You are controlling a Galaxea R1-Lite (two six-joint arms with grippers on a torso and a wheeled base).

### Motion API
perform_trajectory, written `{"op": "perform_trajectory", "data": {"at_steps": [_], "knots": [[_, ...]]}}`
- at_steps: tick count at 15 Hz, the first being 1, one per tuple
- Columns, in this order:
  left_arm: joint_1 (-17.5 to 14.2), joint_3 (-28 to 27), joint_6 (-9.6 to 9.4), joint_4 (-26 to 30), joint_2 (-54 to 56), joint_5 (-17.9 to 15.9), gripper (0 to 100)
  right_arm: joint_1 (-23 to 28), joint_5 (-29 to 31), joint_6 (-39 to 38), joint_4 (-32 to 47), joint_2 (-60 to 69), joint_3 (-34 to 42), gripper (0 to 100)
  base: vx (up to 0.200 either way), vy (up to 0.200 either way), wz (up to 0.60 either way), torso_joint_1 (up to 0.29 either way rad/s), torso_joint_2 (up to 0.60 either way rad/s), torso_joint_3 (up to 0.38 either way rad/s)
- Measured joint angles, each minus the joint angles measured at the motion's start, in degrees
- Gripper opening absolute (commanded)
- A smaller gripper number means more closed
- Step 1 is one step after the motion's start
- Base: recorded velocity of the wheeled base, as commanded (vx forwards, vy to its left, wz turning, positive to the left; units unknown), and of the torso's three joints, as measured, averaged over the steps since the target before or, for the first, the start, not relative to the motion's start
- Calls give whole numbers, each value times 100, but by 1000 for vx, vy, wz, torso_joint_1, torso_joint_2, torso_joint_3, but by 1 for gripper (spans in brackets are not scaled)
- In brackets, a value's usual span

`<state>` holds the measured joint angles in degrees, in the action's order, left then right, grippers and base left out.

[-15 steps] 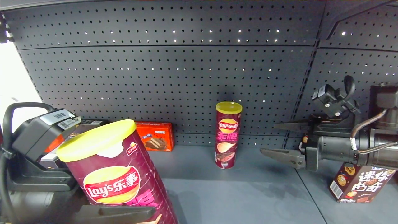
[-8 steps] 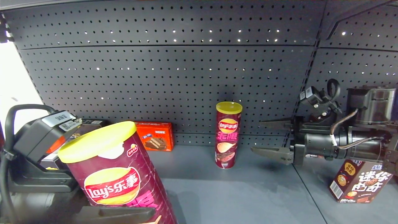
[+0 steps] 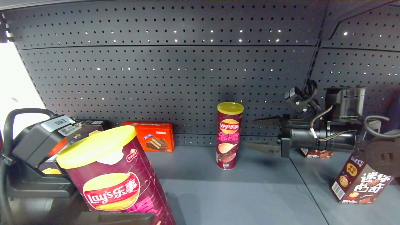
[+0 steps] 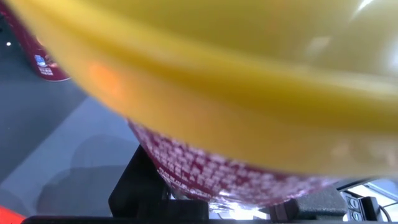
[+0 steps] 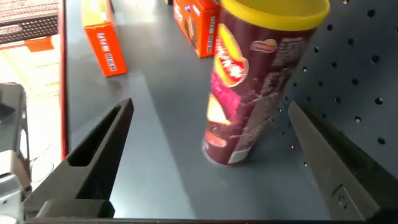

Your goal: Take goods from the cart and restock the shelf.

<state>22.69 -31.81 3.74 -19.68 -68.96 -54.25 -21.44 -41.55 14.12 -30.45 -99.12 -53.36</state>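
A big maroon chips can point(image 3: 114, 178) with a yellow lid is tilted at the lower left, with my left gripper point(image 3: 131, 216) shut on its body. The same can's lid point(image 4: 205, 68) looms close in the left wrist view. A second chips can point(image 3: 229, 136) stands upright on the grey shelf point(image 3: 237, 190) near the back wall. My right gripper point(image 3: 250, 132) is open just to the right of this can, level with its lower half. In the right wrist view the standing can point(image 5: 249, 93) sits ahead, between the spread fingers point(image 5: 93, 155).
An orange box point(image 3: 154, 136) lies against the pegboard wall point(image 3: 175, 78) left of the standing can. A cookie box point(image 3: 359, 181) stands at the right, and a small box point(image 3: 315, 153) lies behind the right arm. One more orange box lies farther along the shelf.
My right arm has moved left toward the standing can, its gripper still open. The held can has barely moved.
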Motion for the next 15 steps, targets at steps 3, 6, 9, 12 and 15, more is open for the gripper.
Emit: {"op": "perform_trajectory", "data": {"at_steps": [3, 6, 9, 12, 15], "knots": [[0, -11, 2, -9, 9, 2, 0, 2, -9, 2, -34, -352, -236, 100, 0, 0, 0, 0, 0, 0], [7, -22, 6, -6, 11, 2, 0, -7, -11, 0, -118, -678, -422, 100, 0, 0, 0, 0, 0, 0], [7, -22, 11, -9, 13, 2, 0, -7, -20, 2, -200, -958, -566, 100, 0, 0, 0, 0, 0, 0], [2, -22, 11, -6, 15, 2, 0, -27, -28, 0, -301, -1235, -697, 100, 0, 0, 0, 0, 0, 0], [-1, -20, 11, -9, 9, 2, 0, -46, -176, -6, -373, -1449, -796, 100, 0, 0, 0, 0, 0, 0]]}}
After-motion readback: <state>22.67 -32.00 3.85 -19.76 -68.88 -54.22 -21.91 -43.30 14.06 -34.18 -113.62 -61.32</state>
